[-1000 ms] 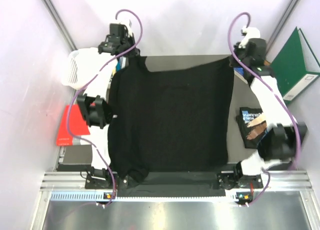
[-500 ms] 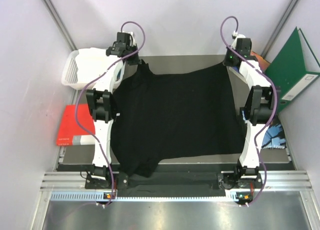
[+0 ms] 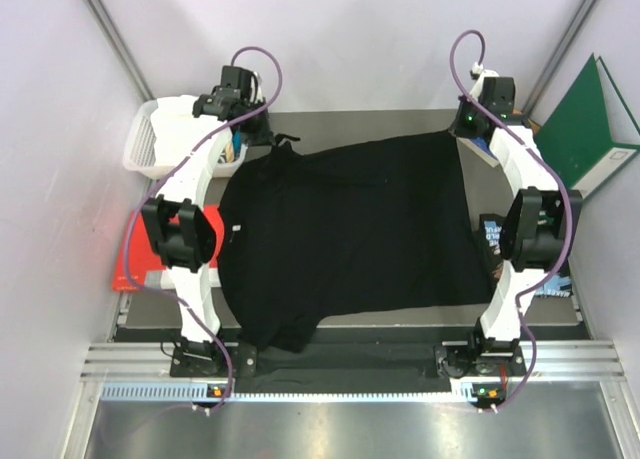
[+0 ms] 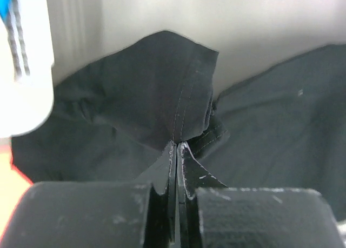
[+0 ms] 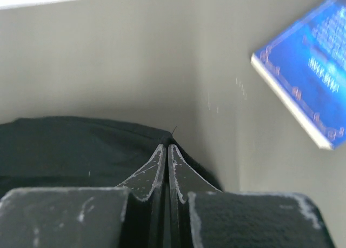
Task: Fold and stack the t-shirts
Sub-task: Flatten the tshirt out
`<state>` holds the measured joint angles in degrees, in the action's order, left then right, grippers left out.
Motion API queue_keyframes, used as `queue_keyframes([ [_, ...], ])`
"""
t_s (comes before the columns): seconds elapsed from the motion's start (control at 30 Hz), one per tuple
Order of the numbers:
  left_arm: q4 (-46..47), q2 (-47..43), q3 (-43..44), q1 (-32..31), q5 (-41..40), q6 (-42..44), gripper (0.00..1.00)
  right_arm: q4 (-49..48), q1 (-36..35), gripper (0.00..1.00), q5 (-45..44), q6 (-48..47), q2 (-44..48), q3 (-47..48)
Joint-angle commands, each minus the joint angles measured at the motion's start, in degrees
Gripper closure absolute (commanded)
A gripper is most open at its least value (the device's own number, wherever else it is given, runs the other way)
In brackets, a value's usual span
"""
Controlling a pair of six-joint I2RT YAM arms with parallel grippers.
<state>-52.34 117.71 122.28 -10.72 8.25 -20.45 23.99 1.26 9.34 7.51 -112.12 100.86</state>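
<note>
A large plain black t-shirt (image 3: 350, 229) lies spread over the grey table, its far edge lifted at both corners. My left gripper (image 3: 266, 137) is shut on the shirt's far left corner; the left wrist view shows its jaws pinched on a stitched black fold (image 4: 184, 107). My right gripper (image 3: 464, 131) is shut on the far right corner; the right wrist view shows the black cloth (image 5: 81, 140) meeting the closed fingertips (image 5: 160, 156). No white, cream or teal shirt is clearly in view.
A white basket (image 3: 158, 134) stands at the far left, also in the left wrist view (image 4: 24, 69). A red book (image 3: 130, 249) lies at the left. A green binder (image 3: 590, 129), a blue book (image 5: 308, 86) and a black magazine (image 3: 490, 241) are at the right.
Both grippers came lower and slightly back from the far edge, and the shirt's near right part was drawn away from the table's near edge. The left elbow swung left and the right elbow swung right.
</note>
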Motion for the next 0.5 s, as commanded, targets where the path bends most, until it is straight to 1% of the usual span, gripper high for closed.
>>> queue_keyframes([
  [0.0, -5.7, -8.7, -8.3, -2.5, -2.6, -1.8, 1.0, 3.8, 0.1, 1.0, 0.3, -0.5, 6.8, -4.7],
  [0.07, -6.6, -11.9, -12.1, -3.2, -3.7, -3.0, 1.0, 5.1, 0.1, 1.0, 0.5, -0.1, 7.6, -7.0],
  [0.1, -6.8, -13.1, -16.2, -3.2, -3.9, -3.5, 1.0, 6.0, 0.1, 1.0, 0.7, -0.2, 8.0, -7.6],
  [0.13, -7.7, -14.9, -18.0, -3.2, -3.9, -4.4, 1.0, 7.5, 0.0, 1.0, 0.9, -0.2, 8.1, -9.0],
  [0.27, -10.6, -18.2, -26.2, -3.2, -3.3, -7.0, 1.0, 9.5, -0.1, 1.0, 2.0, 0.2, 10.2, -13.5],
  [0.3, -10.6, -19.2, -29.7, -3.3, -3.2, -7.9, 1.0, 9.9, -0.3, 1.0, 1.8, 0.4, 11.1, -14.3],
  [0.4, -10.9, -22.7, -35.1, -3.4, -3.3, -9.7, 1.0, 12.4, -0.4, 1.0, 1.1, 0.4, 12.9, -16.5],
  [0.47, -12.7, -24.6, -37.0, -3.4, -4.1, -10.7, 1.0, 15.1, -0.4, 1.0, 0.2, 0.1, 14.1, -17.5],
])
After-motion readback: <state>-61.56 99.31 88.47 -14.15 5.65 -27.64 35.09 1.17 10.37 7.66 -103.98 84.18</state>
